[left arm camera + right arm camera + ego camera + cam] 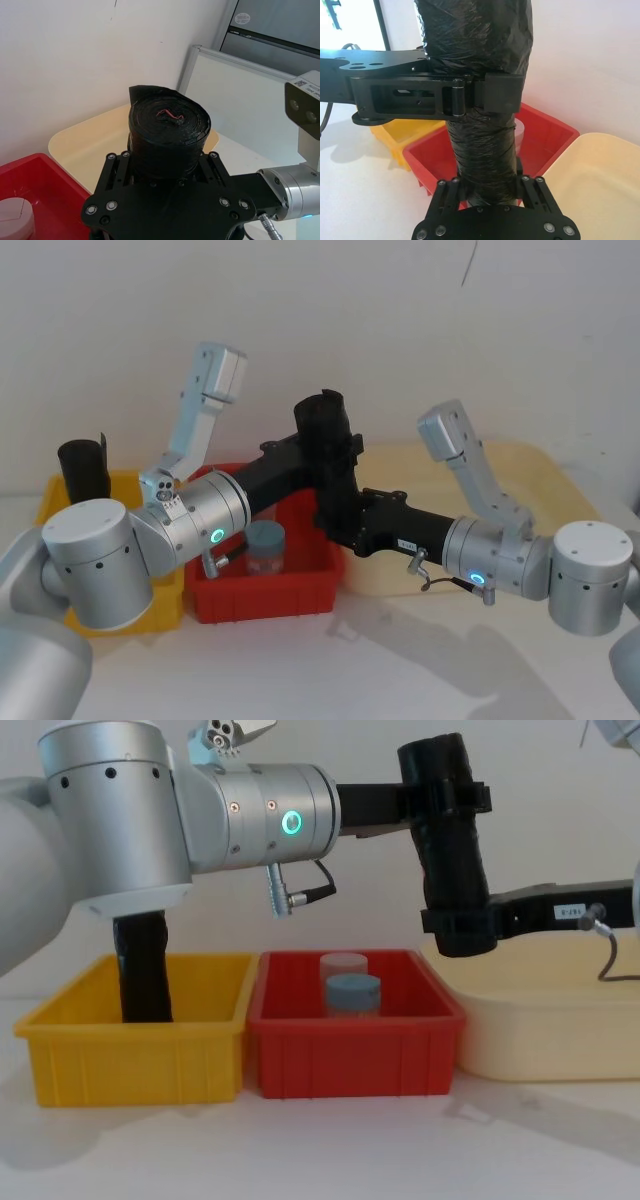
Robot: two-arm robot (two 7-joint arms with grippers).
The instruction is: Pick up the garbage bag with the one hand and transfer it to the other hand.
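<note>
Mid-air hold: my left gripper [447, 796] clamps the garbage bag [452, 860] near its top. My right gripper [458, 932] clamps its lower end.

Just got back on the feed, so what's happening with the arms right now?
Mid-handover. The left gripper is clamped on the garbage bag near its upper end, and the right gripper grips its lower end. It hangs nearly upright in the air, above the red bin by its right edge. Neither side has let go yet.
</note>
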